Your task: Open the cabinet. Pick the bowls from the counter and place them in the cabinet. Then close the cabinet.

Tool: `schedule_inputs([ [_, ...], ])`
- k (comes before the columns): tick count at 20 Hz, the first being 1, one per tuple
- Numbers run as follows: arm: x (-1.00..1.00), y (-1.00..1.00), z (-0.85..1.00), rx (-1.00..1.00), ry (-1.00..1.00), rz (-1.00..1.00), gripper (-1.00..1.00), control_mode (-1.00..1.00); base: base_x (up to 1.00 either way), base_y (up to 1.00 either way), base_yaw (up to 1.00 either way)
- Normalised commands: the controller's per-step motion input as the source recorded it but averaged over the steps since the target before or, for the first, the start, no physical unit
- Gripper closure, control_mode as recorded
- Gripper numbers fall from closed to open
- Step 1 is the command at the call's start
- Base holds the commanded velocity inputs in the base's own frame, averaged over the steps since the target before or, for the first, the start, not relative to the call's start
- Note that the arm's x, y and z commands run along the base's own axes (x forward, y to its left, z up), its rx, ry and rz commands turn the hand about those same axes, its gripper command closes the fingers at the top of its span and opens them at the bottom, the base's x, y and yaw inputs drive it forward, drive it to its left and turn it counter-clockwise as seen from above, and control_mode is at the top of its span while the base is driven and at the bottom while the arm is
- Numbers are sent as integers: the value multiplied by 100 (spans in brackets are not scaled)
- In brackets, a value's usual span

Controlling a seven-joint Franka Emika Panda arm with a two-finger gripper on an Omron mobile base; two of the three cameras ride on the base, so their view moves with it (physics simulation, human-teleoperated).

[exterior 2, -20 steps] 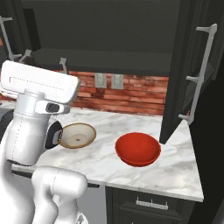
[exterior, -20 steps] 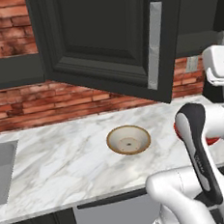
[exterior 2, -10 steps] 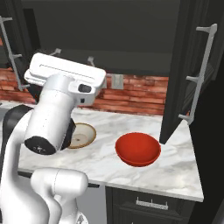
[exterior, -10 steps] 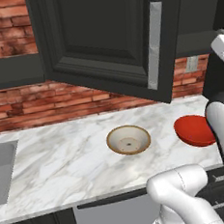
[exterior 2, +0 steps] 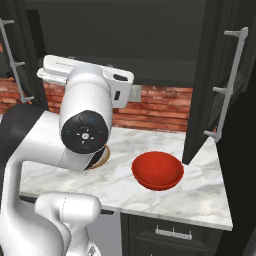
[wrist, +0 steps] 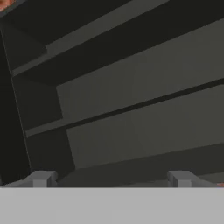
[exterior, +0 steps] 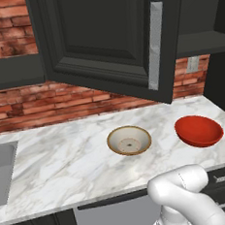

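The cabinet [exterior: 107, 42] stands open; one door with a long silver handle [exterior: 154, 47] swings out over the counter [exterior: 61, 163]. On the marble sit the bowls: the tan-rimmed one [exterior: 129, 140] in the middle and the red one [exterior: 198, 130] to its right. From the right base, the red bowl [exterior 2: 157, 170] lies in plain sight, while my arm covers most of the tan bowl [exterior 2: 102, 159]. My gripper [wrist: 111, 179] is open and empty, its fingertips [wrist: 41, 178] wide apart, facing the dark shelves inside the cabinet [wrist: 131, 100].
A grey sink [exterior: 0, 169] is set into the counter's left end. Red brick wall [exterior: 59, 100] runs behind the counter. Dark drawers [exterior 2: 170, 232] sit under the slab. The second open door [exterior 2: 210, 85] stands at the right, above the counter's end.
My arm has swung up and away from the red bowl, leaving the right side of the left base view; the hand now faces the cabinet. Both bowls stay put.
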Motion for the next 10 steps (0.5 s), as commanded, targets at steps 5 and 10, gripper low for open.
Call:
schedule_inputs([
  [5,-1,49,-2,-5,-5,4,-100,-100,0,0,0],
  [10,3,45,-21,0,-6,0,-100,-100,0,0,0],
])
